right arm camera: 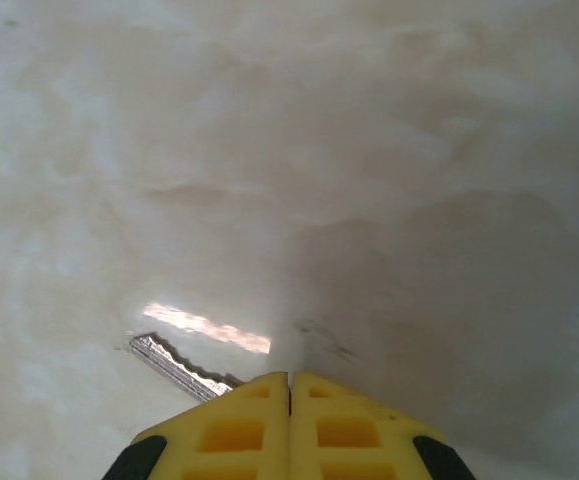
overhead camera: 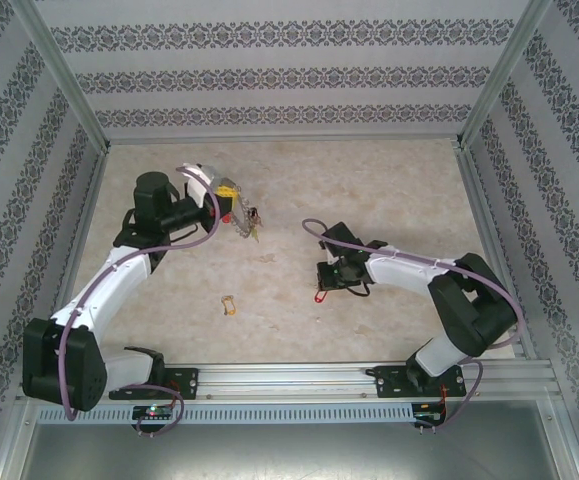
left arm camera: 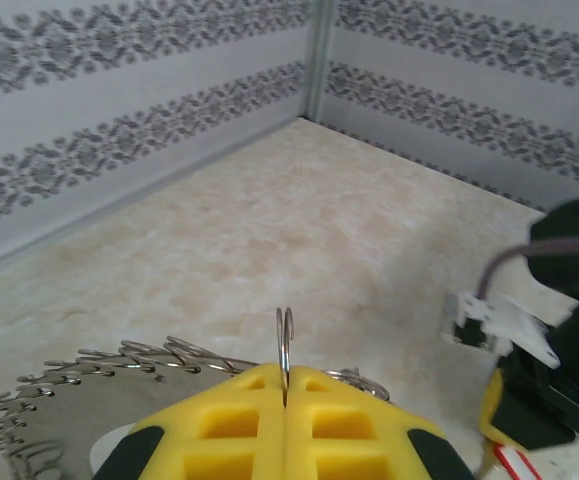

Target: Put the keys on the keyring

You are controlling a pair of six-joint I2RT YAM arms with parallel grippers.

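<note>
**Inspector A:** Starting at the left, overhead view. Left end effector (overhead camera: 227,193) out over the far-left part of the counter (overhead camera: 399,190), yellow pads pressed together.

**Inspector B:** Clamped on anything?

**Inspector A:** Clamped on the keyring (overhead camera: 247,222), hanging just right of the pads. Confirmed from the left wrist: a loop of ring wire standing upright out of the seam between the pads, with a fan of small silvery wire loops spread to the left. Cannot tell whether the lowest keys touch the counter.

**Inspector B:** Next item rightward?

**Inspector A:** Tan-tagged key (overhead camera: 229,306), lying flat and alone on the counter, nearer the arm bases than the keyring and well apart from it. No contact with either end effector.

**Inspector B:** And the other loose one?

**Inspector A:** Red-tagged key (overhead camera: 319,297), right of centre, directly at the tip of the right end effector (overhead camera: 324,286). Pointed down at the counter, tip low.

**Inspector B:** State of that end effector?

**Inspector A:** Pads together, no gap at the seam, per the right wrist view. Silvery key blade (right arm camera: 181,366) showing just left of the left pad and running under its edge. Pinched or merely lying beside the pad: cannot tell.
</note>
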